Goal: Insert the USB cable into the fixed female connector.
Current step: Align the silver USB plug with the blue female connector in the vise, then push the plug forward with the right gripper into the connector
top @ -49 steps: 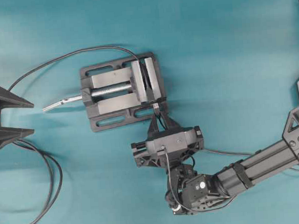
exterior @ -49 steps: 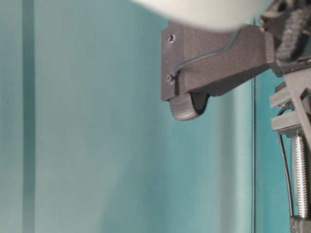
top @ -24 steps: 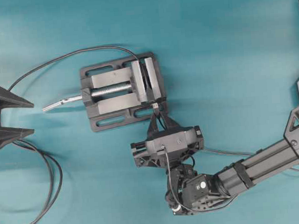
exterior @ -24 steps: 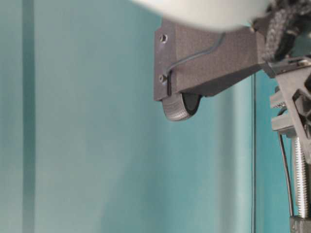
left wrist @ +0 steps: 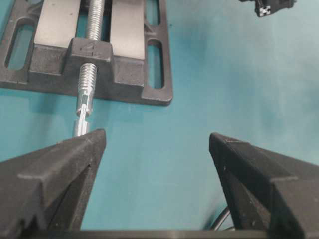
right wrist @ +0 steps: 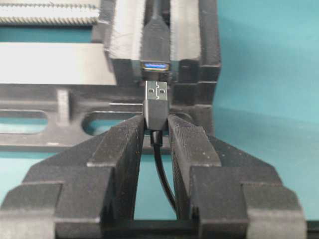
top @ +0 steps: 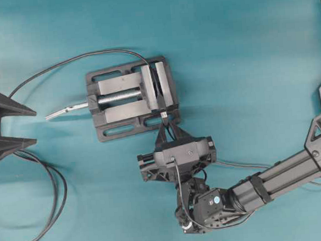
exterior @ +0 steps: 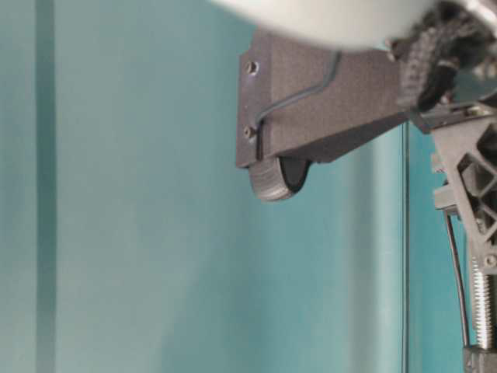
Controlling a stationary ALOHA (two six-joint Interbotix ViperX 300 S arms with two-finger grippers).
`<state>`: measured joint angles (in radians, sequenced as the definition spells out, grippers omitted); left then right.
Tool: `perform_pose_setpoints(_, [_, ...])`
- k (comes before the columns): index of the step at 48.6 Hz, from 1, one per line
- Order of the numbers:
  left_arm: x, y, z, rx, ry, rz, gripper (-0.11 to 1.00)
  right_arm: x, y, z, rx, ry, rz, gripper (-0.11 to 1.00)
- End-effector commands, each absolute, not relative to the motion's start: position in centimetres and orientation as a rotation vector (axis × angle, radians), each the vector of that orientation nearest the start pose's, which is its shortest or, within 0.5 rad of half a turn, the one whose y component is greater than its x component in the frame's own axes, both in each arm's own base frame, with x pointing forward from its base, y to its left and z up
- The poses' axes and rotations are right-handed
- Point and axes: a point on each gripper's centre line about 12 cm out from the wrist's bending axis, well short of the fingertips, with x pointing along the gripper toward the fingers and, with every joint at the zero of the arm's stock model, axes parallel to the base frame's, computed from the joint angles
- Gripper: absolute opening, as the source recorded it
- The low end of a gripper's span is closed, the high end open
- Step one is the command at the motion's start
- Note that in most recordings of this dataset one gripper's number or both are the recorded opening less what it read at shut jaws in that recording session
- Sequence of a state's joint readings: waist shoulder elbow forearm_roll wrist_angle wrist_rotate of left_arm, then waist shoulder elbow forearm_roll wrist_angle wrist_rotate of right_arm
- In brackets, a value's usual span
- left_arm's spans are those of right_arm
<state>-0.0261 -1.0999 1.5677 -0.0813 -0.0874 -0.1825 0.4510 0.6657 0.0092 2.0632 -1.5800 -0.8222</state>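
Counter [top: 243,48]: teal, flat, carries everything

Vise [top: 131,97]: grey metal, sits left of centre in the overhead view, screw handle [top: 66,110] sticking out toward the left arm. Its two blocks pinch the fixed female connector [right wrist: 155,65], opening with blue insert facing the right arm; the connector's black cable runs off the far side of the vise and loops away across the counter

Right gripper [right wrist: 155,130]: reaches in from the lower right, fingers [right wrist: 122,144] narrowed onto the black plug of the USB cable [right wrist: 157,104], which is pinched between them with its metal tongue projecting forward past the tips; thin cable trails back between the fingers

Left gripper [left wrist: 154,144]: fingers spread wide, holding nothing, parked at the left edge well apart from the socket; only the screw handle lies near it

Key relation, right wrist view: plug tip sits just short of the socket mouth, a narrow gap between them. Plug's long axis runs almost straight at the opening, looks near centred. Right arm is plainly the nearer one. Judged: remaining move is a short straight push along the plug's own axis; any sideways drift would catch the tongue on the socket rim
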Motion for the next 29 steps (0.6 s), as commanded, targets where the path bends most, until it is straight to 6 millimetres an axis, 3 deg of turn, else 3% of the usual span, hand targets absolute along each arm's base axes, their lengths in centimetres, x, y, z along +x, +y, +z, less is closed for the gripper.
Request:
perform_pose_setpoints(1, [13.98,-0.25,14.19,-0.264,0.365,0.033,0.97,43.86,9.43,12.62,0.352,0.26,-1.426,0.2])
perform_pose_setpoints(29, [13.98,-0.25,14.19,-0.264,0.365,0.033,0.97,43.82,8.89,13.02,0.339,0.264,-1.439,0.2])
